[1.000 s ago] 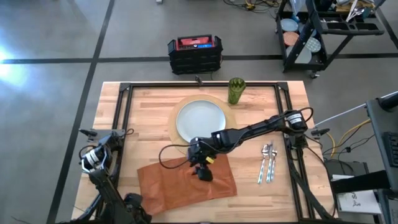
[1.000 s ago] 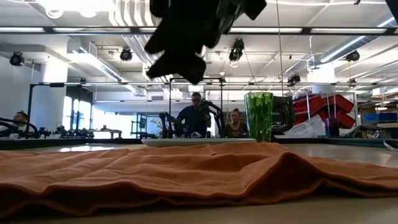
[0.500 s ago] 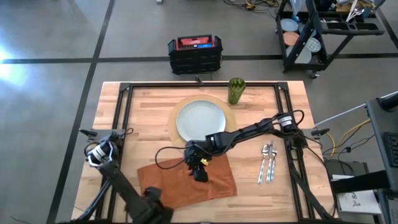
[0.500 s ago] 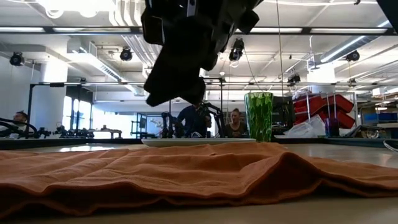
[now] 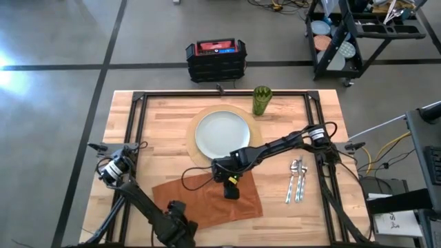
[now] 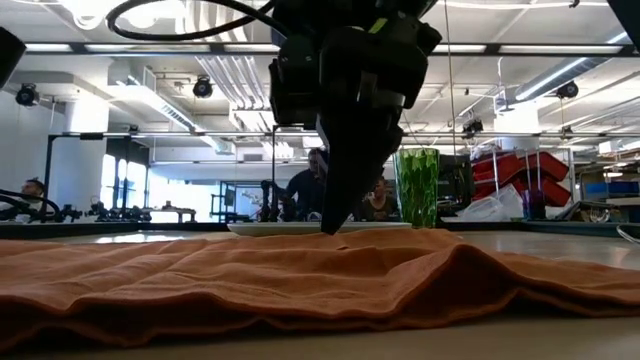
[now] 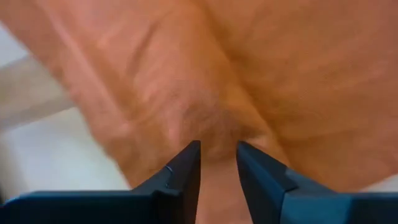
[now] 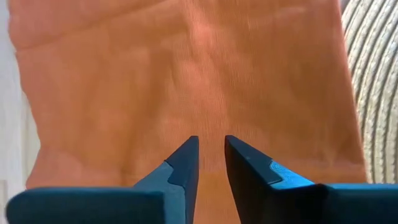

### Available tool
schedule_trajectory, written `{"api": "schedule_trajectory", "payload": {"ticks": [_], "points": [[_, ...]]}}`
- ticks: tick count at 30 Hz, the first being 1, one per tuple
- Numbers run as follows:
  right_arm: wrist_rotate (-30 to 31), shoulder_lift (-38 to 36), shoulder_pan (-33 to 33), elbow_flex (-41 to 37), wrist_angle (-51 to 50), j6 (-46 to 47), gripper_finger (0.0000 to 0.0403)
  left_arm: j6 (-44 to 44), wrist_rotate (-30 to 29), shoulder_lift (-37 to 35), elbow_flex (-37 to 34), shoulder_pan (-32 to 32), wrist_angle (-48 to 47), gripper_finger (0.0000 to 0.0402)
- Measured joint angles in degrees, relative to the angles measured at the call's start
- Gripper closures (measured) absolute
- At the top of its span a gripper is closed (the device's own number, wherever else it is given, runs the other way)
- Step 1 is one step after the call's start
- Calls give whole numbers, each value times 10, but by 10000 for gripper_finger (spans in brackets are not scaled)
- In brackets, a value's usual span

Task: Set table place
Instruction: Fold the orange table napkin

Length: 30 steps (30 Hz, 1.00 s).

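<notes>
Two grippers work over the napkin (image 5: 207, 200), which lies spread and rumpled on the table (image 5: 158, 148) just on the near side of the plate (image 5: 222, 133); the plate sits on the placemat (image 5: 256, 129), the cup (image 5: 261, 100) stands beyond the plate, and the cutlery (image 5: 297, 180) lies well to the plate's right. The main risk, as I judge it, is a poor pinch: both sets of fingers are only slightly parted over loose folds, so a close here could catch a single thin ridge and drag the whole cloth, skewing it toward the plate or bunching it further; if the two pull unevenly the napkin may twist instead of folding flat. A push too low could also scrape the wood. The right gripper (image 5: 230, 193) reaches in from the plate's right, arm stretched long and low, its tips pointing down at the napkin edge nearest the plate, narrowly apart and holding nothing. The left gripper (image 5: 178, 222) hangs over the napkin's far-from-plate edge, arm reaching in from the middle of the table's left side, fingers likewise a little apart with cloth just beyond them, not clenched on it.
</notes>
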Motion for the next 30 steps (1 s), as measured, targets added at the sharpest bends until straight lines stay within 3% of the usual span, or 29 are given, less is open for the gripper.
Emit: {"api": "schedule_trajectory", "payload": {"ticks": [5,20,30], "points": [[0,0,5,-5,-1,8,357,3,37,-5,-35,-4,49,327],[-2,-1,7,-67,17,17,400,-2,98,-39,-36,-35,-23,327],[1,-11,16,-82,16,43,401,-9,128,-42,-40,-54,-26,326]]}}
